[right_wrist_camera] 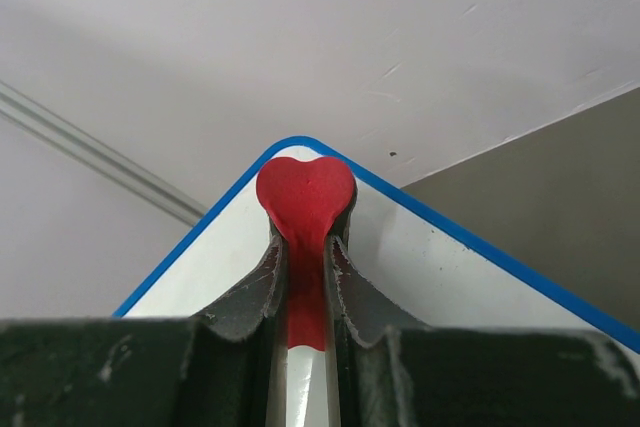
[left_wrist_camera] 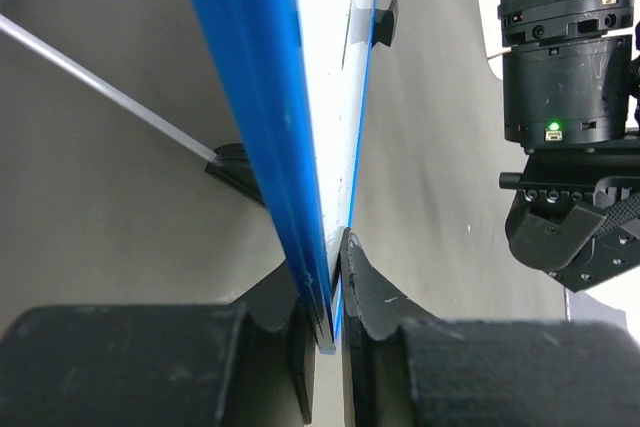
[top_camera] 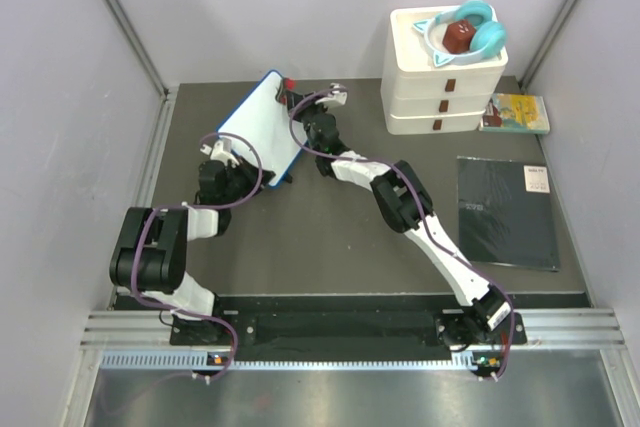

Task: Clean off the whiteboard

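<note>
The whiteboard, white with a thin blue frame, is held up tilted at the back left; I see no scribbles on it. My left gripper is shut on its lower edge, and in the left wrist view the fingers clamp the blue frame at the gripper. My right gripper is at the board's far top corner, shut on a red heart-shaped eraser. In the right wrist view the gripper presses the eraser on the white board face.
A white stack of drawers with teal headphones on top stands at the back right. A yellow-green booklet lies beside it. A flat black pad lies on the right. Grey walls enclose the table.
</note>
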